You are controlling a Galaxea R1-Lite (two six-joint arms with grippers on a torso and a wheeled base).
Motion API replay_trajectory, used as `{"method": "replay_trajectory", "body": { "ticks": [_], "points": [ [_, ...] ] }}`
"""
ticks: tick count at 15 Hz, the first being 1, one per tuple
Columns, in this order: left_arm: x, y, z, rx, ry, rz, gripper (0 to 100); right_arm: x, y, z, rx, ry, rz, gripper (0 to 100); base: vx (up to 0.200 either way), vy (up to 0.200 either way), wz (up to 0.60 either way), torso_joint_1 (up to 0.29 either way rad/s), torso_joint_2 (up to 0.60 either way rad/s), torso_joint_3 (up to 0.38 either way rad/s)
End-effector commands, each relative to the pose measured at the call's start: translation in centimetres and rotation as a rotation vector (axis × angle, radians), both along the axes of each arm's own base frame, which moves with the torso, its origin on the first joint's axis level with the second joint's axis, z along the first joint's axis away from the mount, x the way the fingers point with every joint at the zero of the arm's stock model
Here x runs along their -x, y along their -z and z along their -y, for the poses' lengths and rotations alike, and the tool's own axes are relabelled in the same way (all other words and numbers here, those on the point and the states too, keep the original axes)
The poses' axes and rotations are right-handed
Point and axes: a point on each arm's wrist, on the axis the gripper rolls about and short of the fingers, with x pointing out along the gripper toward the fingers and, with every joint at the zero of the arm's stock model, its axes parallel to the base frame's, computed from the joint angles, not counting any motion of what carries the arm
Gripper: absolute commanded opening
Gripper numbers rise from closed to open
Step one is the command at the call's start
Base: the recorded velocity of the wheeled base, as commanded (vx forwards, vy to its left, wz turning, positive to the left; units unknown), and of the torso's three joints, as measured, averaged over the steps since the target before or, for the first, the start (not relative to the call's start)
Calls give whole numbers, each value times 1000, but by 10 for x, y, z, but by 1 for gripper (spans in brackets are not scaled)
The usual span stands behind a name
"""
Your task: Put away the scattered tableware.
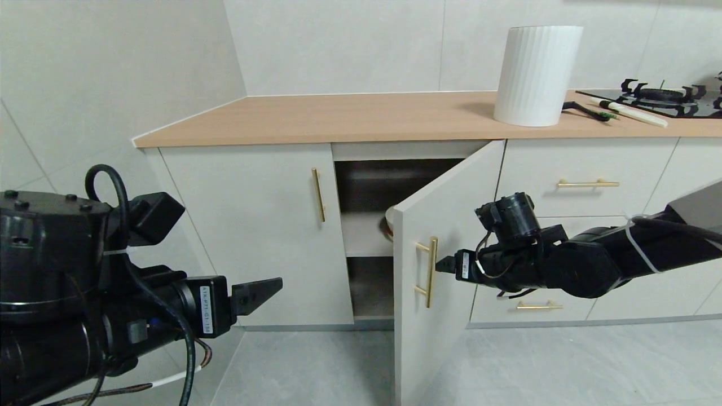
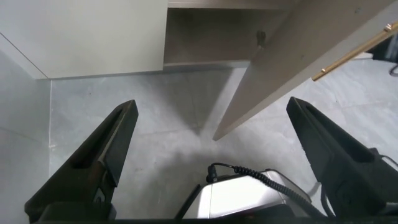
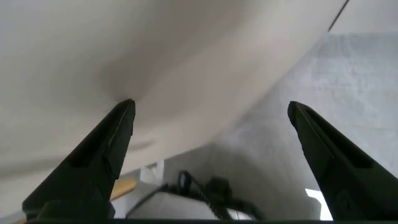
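Presently a bowl [image 1: 388, 222] sits on the cabinet shelf [image 1: 364, 234] at frame centre, behind the half-open door [image 1: 445, 203]. The right gripper [image 1: 441, 264], jaws spread and empty, is just beside the brass handle [image 1: 430, 272]; the step is probably swinging the door, so push flat near the handle and follow its arc. Keep the left gripper [image 1: 275, 283], likewise spread and empty at lower left, well apart from the door's sweep.

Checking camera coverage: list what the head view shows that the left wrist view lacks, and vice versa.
Head view adds the countertop, the white ribbed canister, the stove, a dish rim on the cabinet shelf, and the right gripper near the door handle. Left wrist view adds the left gripper with both fingers spread. Both share the open cabinet door and grey floor.
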Motion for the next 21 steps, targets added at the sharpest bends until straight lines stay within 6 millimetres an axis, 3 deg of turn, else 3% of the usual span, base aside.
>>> {"method": "replay_trajectory", "body": {
  "ticks": [1, 7, 12, 15, 18, 21],
  "points": [
    [0, 1, 0, -1, 0, -3, 100, -4, 10, -2, -2, 13, -13, 100, 0, 0, 0, 0, 0, 0],
    [0, 1, 0, 0, -1, -1, 100, -11, 15, -5, -28, 46, 21, 100, 167, 0, 0, 4, 1, 0],
    [-1, 0, 0, 4, -6, -1, 100, -20, 8, -21, -185, 107, 57, 100, 0, 0, 0, 0, 0, 0],
    [-1, 1, 0, 4, -5, -3, 100, -38, 5, -36, -320, 193, 77, 100, 0, 0, 0, 0, 0, 0],
    [-1, 1, 0, 4, -5, -3, 100, -61, 15, -44, -334, 318, 126, 100, 0, 0, 0, 0, 0, 0],
    [-1, 1, 0, 4, -5, -3, 100, -84, 21, -37, -372, 424, 158, 100, 0, 0, 0, 0, 0, 0]
  ]
}}
